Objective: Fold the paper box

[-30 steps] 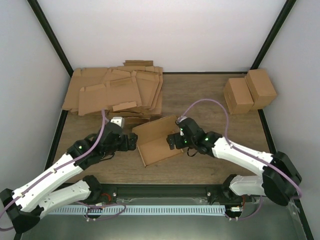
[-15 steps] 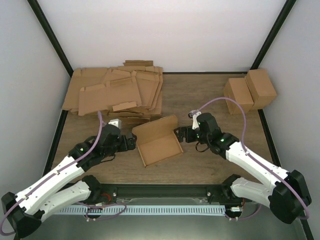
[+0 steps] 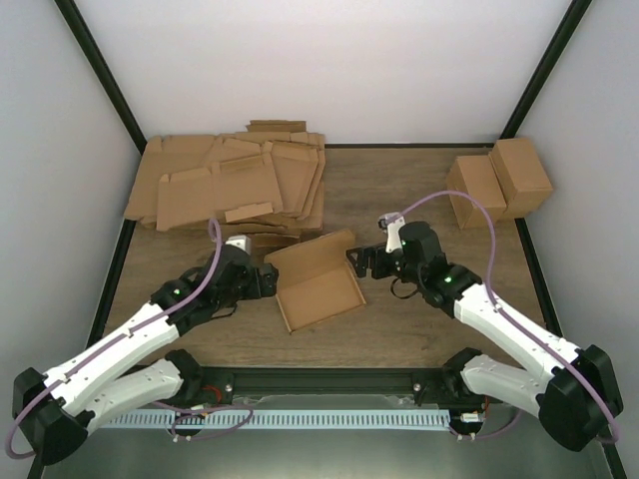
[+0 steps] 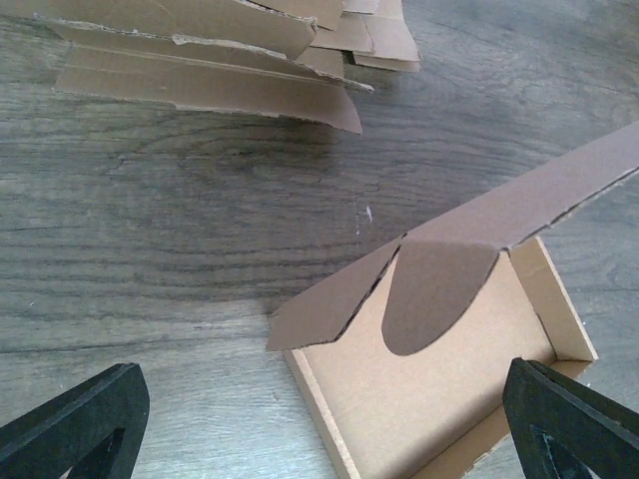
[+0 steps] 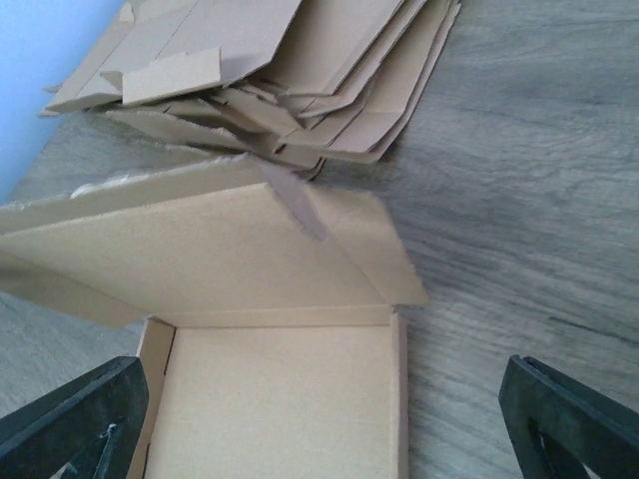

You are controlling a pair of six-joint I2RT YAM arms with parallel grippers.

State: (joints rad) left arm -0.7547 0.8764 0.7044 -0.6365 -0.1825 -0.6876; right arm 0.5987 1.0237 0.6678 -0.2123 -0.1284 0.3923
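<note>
The paper box is lying open on the wooden counter, its long back flap standing up. The left claw is hovering just beside its left end, the right claw by its right corner. Flat cardboard sheets are lying heaped at the far left, and two small cartons are sitting at the far right.

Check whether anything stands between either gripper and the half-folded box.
Nothing visible does. The left gripper and the right gripper are both open, close to opposite sides of the box, with only bare table in the gaps. The stack of flat cardboard lies farther back, out of both paths.
</note>
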